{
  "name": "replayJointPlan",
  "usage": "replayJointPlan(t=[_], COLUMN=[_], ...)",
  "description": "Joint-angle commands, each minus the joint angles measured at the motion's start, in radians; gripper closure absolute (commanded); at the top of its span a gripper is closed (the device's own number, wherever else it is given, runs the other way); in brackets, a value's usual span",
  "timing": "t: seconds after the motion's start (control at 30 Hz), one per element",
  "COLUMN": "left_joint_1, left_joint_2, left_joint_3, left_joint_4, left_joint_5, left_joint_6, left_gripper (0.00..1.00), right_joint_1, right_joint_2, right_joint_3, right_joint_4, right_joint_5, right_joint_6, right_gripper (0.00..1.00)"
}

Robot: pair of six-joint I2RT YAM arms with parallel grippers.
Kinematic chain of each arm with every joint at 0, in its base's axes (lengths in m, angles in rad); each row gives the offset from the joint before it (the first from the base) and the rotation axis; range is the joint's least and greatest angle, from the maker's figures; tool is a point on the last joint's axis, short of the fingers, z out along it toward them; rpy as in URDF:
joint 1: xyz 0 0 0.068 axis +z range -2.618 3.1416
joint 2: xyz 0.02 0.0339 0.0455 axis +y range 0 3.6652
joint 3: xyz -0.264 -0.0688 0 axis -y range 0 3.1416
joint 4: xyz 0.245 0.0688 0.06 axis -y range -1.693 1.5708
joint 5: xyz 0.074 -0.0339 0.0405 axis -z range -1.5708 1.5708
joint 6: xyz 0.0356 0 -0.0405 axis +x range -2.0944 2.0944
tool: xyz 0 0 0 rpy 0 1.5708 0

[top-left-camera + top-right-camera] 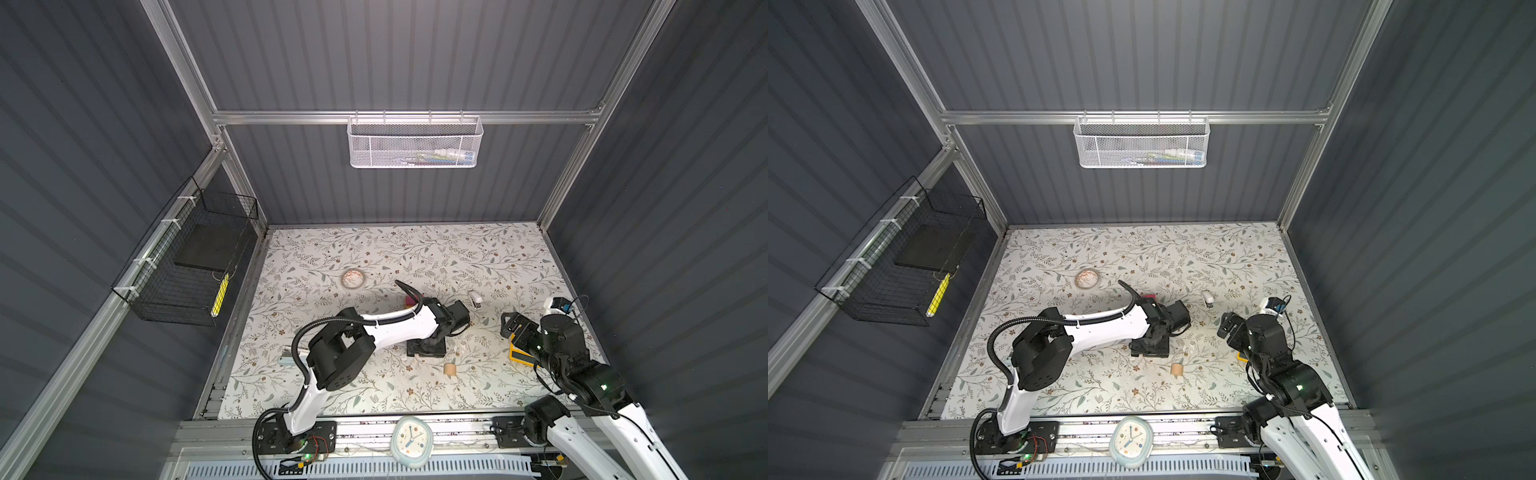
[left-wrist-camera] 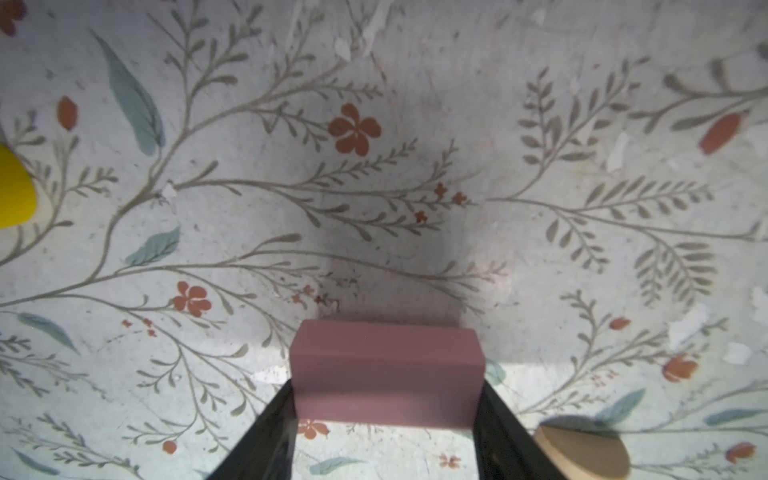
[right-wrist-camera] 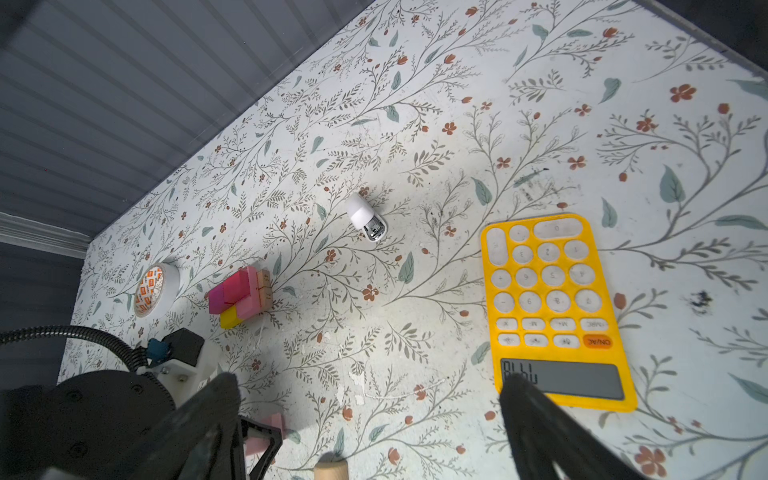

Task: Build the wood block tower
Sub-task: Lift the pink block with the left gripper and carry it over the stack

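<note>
Left gripper [image 2: 388, 390]: jaws closed on both ends of pink block [image 2: 386, 353], low over table [image 2: 540, 166]. Right gripper [image 3: 370, 386]: jaws wide apart, empty, above calculator [image 3: 552, 291]. Tower [image 3: 243, 297] stands near tape roll [image 3: 151, 289]; carry block level, lower squarely, release slowly

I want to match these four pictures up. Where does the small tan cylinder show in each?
Top view: tan cylinder, lower middle of the table.
Top view: cylinder, same place.
Left wrist: bottom right corner, partly cut off.
Right wrist: bottom edge, mostly cut off.
Shared landmark: the left end effector, shut on a pink block, just beside the cylinder in every view.
</note>
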Motion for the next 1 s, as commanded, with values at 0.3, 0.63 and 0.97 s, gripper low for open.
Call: replayJointPlan(t=[0.3, 0.63, 0.97], left_joint_1=[0.088, 0.170, 0.228], left_joint_2=[-0.047, 0.015, 0.140], left_joint_3=[0.150, 0.332, 0.548], left_joint_4=[-0.093, -0.177, -0.265], left_joint_5=[-0.028, -0.070, -0.087], left_joint_6=[0.104, 0.190, 0.249], left_gripper=[0.47, 0.46, 0.46], right_joint_1=[-0.002, -0.002, -0.002], right_joint_2=[-0.004, -0.014, -0.007], right_joint_3=[0.017, 0.024, 0.023], right_joint_4=[-0.023, -0.045, -0.039], right_joint_5=[0.012, 0.037, 0.048], right_joint_6=[-0.007, -0.013, -0.018], right_gripper=[0.01, 0.01, 0.01])
